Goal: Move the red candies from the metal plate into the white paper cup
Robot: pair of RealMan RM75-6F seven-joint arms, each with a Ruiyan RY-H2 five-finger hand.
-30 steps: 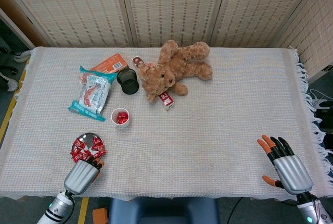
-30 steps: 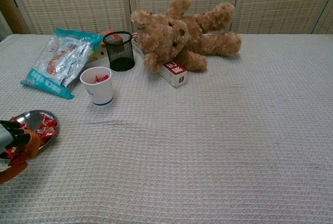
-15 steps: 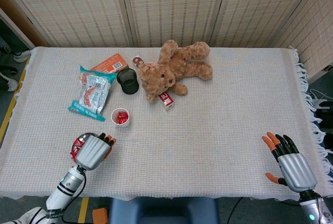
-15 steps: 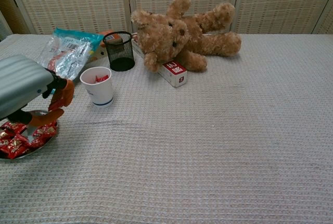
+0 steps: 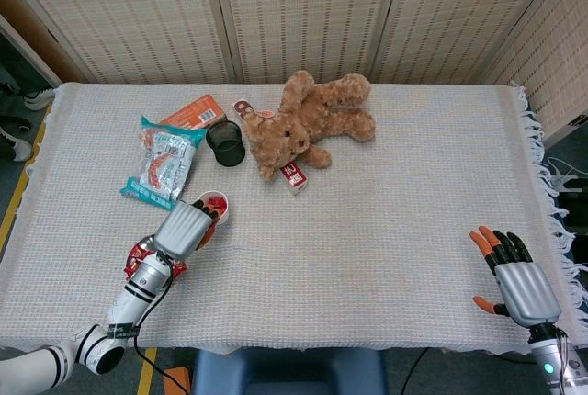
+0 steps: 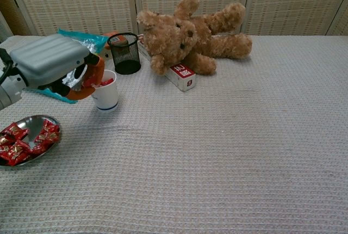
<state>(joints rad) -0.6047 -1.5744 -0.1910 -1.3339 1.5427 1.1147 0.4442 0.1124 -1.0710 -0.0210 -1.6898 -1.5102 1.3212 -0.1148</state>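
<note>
Two hands are in view, and yours on the left is the busy one: the left hand (image 6: 51, 65) hangs over the white paper cup (image 6: 104, 93), its orange-tipped fingers (image 6: 93, 76) curled down at the cup's rim. From the head view the left hand (image 5: 186, 226) covers only part of the cup (image 5: 219, 203). You cannot tell from either view whether a candy is pinched in those fingers; the palm hides them. A bit of red shows inside the cup.

Your metal plate (image 6: 33, 124) sits on the desk (image 6: 228, 147) near its front left edge, apart from the cup, with a heap of red candies (image 6: 22, 141) on it. In the head view the forearm crosses over the plate (image 5: 140, 253), so only part of the red candies (image 5: 138, 250) shows.

Your right hand (image 5: 516, 280) hangs above the desk's front right corner, well apart from everything, fingers spread and holding nothing.

Behind the cup stand a black mesh cup (image 6: 125, 53) and a teal snack bag (image 5: 161, 161), with an orange packet (image 5: 191, 112) beyond. A brown teddy bear (image 6: 190, 30) lies on its back, touching a small red and white box (image 6: 181, 76).
</note>
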